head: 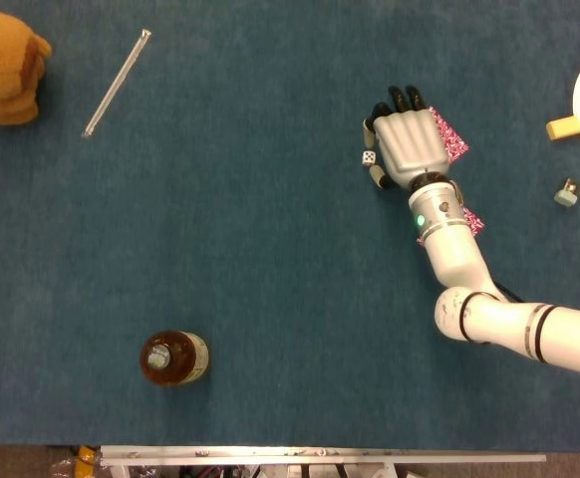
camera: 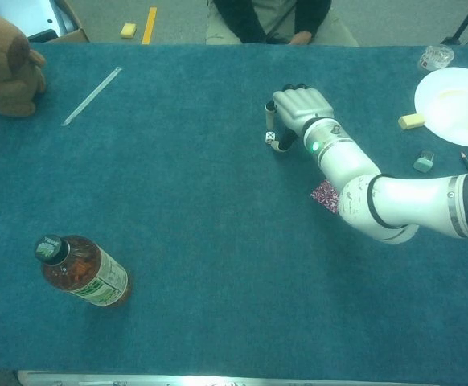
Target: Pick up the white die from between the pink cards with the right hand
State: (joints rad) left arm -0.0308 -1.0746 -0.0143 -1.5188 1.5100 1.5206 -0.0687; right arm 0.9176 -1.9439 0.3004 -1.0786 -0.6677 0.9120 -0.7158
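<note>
The right hand (head: pixel 407 147) is reaching over the white die (head: pixel 369 157) with its fingers spread around it, not holding it (the die is sitting on the blue bench (head: pixel 270 279), left of both pink cards (head: pixel 448 138)).

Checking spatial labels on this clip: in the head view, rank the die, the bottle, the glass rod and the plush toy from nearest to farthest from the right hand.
1. Die: just off the left edge of the right hand, between its fingertips.
2. Bottle: lower left, near the table's front edge.
3. Glass rod: upper left, lying diagonally.
4. Plush toy: far top-left corner.
</note>
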